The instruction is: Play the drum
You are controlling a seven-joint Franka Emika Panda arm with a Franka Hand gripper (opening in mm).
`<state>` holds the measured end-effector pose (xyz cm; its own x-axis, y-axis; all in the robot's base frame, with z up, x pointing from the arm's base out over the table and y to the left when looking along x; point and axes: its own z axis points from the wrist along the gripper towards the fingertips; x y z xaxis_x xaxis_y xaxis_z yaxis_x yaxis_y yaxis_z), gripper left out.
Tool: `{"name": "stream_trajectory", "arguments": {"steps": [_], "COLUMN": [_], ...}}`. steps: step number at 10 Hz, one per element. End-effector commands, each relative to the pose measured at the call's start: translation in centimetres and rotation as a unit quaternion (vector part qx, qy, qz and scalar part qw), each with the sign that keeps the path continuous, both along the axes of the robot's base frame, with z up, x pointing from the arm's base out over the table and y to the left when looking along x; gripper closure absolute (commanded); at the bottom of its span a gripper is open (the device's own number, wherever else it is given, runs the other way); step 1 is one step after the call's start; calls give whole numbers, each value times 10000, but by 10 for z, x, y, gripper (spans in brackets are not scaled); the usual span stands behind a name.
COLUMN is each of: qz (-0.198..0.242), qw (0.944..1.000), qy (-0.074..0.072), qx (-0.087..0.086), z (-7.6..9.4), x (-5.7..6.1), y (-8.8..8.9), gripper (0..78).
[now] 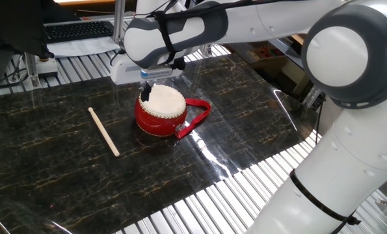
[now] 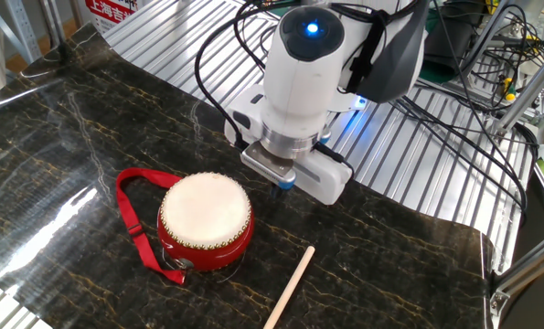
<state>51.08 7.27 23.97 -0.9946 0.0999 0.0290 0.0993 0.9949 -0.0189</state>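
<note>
The drum (image 1: 162,104) stands on the dark marble board, with a red body, a cream skin and a red strap loop (image 1: 200,116). It also shows in the other fixed view (image 2: 206,210). My gripper (image 1: 146,93) hangs just off the drum's far rim, its dark fingers pressed together with nothing between them. In the other fixed view the gripper (image 2: 278,186) is a little to the right of the drum and apart from the skin. A thin pale wooden stick (image 1: 104,132) lies flat on the board beside the drum, and it shows in the other view too (image 2: 290,287).
The marble board (image 1: 245,97) lies on a slatted metal table (image 2: 409,164). A keyboard (image 1: 76,29) sits at the back. Cables (image 2: 473,64) hang behind the arm. The arm's big white links (image 1: 349,58) rise on the right.
</note>
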Motion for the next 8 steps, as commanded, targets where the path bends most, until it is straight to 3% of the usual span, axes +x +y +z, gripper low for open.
{"name": "stream_trajectory", "arguments": {"steps": [1,8], "qz": [-178,-225], "qw": [9998,9997], "qy": [9,38], "qx": [-5,-75], "z": [-2,-6], "x": [1,-1], "y": [1,4], "gripper": [776,776]}}
